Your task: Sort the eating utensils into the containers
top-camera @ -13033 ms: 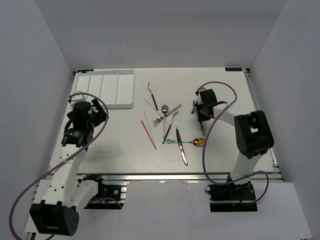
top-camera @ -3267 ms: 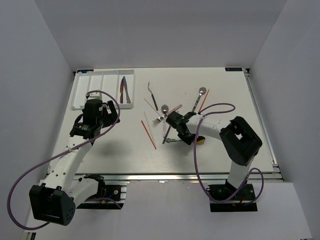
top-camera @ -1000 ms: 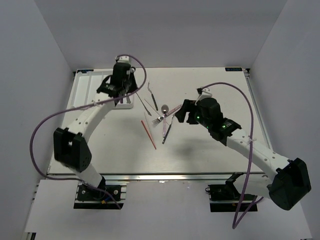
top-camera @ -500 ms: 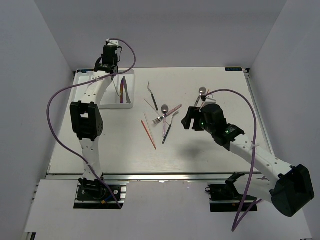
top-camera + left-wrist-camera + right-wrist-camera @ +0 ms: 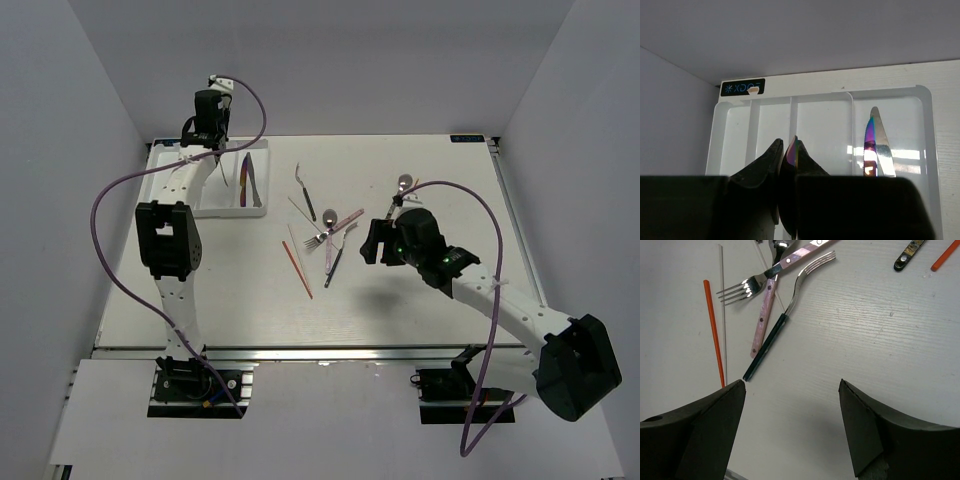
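the left gripper (image 5: pixel 788 165) is pinching an iridescent piece (image 5: pixel 793 146), its narrow jaws clamping it upright so that only the tip is showing; what kind of piece i cannot tell. it is hovering over the tray (image 5: pixel 822 125), near the divider left of the slot where an iridescent knife and a plain silver one are lying, likely to drop it in by type. the right gripper (image 5: pixel 791 385) is hanging wide open over the table, near the dark fork (image 5: pixel 775 340), probably lining up on its handle.

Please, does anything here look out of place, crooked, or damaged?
Nothing looks damaged or spilled. Only the loose utensils mid-table are untidy: a pink-handled fork crosses a second pink handle, with a dark-handled fork close beside. The knives lie straight in the tray.
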You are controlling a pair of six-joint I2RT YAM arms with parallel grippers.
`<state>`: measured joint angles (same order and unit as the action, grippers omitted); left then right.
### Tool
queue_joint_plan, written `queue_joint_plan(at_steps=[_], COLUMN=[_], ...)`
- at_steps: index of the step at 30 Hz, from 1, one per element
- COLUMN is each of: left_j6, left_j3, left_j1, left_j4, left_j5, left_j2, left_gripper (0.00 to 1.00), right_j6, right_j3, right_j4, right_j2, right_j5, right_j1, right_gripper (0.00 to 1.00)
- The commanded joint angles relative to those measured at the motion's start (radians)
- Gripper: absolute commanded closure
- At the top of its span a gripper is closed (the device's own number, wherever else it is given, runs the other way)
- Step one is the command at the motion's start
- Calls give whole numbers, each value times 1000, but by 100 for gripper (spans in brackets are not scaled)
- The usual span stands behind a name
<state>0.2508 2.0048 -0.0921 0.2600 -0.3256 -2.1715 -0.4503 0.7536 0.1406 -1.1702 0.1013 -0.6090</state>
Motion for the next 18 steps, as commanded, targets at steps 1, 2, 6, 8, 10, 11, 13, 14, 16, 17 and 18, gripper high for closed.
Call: queue_joint_plan(at_steps=[1,2,6,8,10,11,13,14,16,17,18], left_j6=[22,19,4,-2,-2,-2,-2,-1,-7,-13,-21], left_j3=[-40,-41,-49,-55,-67,-69,-81,-92,-123,-132,-139], left_j1=[22,25,28,28,29,29,29,31,31,31,29], left_j4=[-68,-68,-76,-73,-76,-77,-73,-79,-87,-91,-91], left_j5=[52,59,69,66,65,50,54,45,40,33,31], left_j2=[-7,-13,-51,-74,-83,-86,-83,-80,-65,-60,-44], left_gripper=[100,100,99,99,98,96,90,86,70,61,50], right_j6=[25,25,25,22,18,16,16,15,13,12,10], right_j3=[32,35,44,46,44,46,52,52,55,56,58], right_j4=[-18,-12,-7,-6,-6,-4,2,4,2,1,1], right_j2=[-3,-3,-8,-13,-14,-16,-17,-17,-16,-16,-16], right_j5=[-6,-3,3,3,3,3,1,0,0,-2,-3], right_j1=[2,2,2,2,2,0,2,2,2,2,2], right_gripper=[20,20,20,20,20,20,20,20,20,20,20])
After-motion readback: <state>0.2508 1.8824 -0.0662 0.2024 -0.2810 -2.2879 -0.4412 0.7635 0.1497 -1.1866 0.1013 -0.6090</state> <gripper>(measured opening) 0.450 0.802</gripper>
